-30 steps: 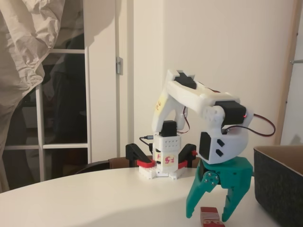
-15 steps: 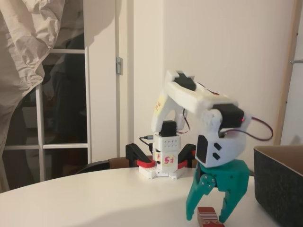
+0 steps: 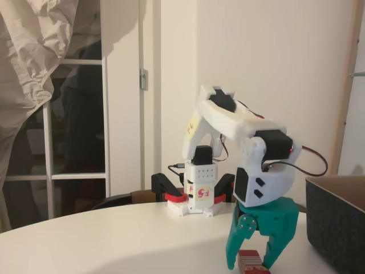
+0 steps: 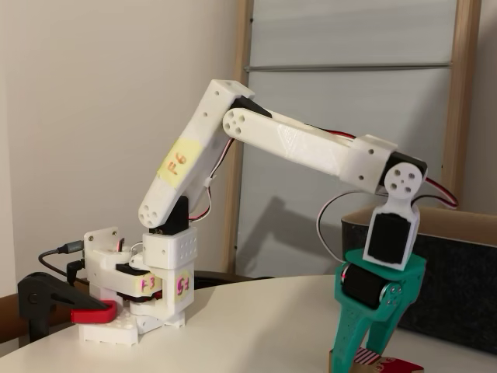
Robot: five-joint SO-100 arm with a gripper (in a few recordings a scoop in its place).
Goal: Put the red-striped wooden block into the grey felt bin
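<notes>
Straddling the red-striped wooden block [image 3: 251,261], spread teal tool [image 3: 249,264] on table [image 3: 114,240].

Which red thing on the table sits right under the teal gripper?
The red-striped wooden block, small with pale cream stripes, between the open gripper fingers. The other red thing is the red-and-black clamp far back at the arm's base.

Matt white plastic arm [image 4: 295,144], matt teal plastic gripper [image 3: 254,260], fuzzy grey felt bin [image 3: 337,225], smooth matt white counter [image 3: 114,240].
</notes>
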